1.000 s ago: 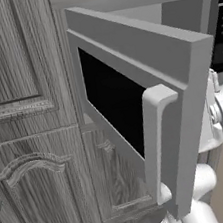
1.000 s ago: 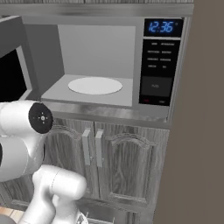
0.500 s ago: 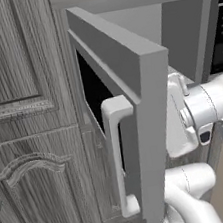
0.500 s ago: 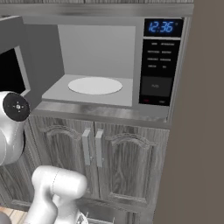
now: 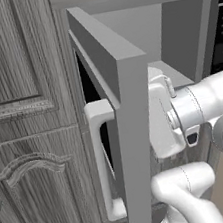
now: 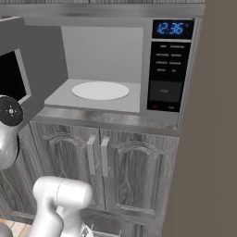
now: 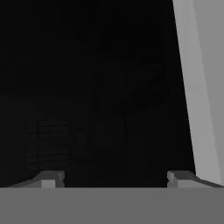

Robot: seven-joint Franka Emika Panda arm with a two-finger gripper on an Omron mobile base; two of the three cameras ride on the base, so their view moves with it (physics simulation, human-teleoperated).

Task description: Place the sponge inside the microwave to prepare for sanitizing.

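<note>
I'm seeing the grey box-shaped microwave (image 6: 115,69) standing open, door (image 5: 125,106) swung wide, white round plate (image 6: 100,90) bare. My gripper (image 7: 116,178), jaws spread and empty, is facing the door's black window.

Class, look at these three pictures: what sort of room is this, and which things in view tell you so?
Most likely a kitchen. A built-in microwave stands open with its round white plate inside and a blue clock display, set among grey wood-grain cabinet doors.

Two grey wooden cabinet doors (image 6: 125,180) sit side by side, with two pale handles (image 6: 97,155) in the middle.
</note>
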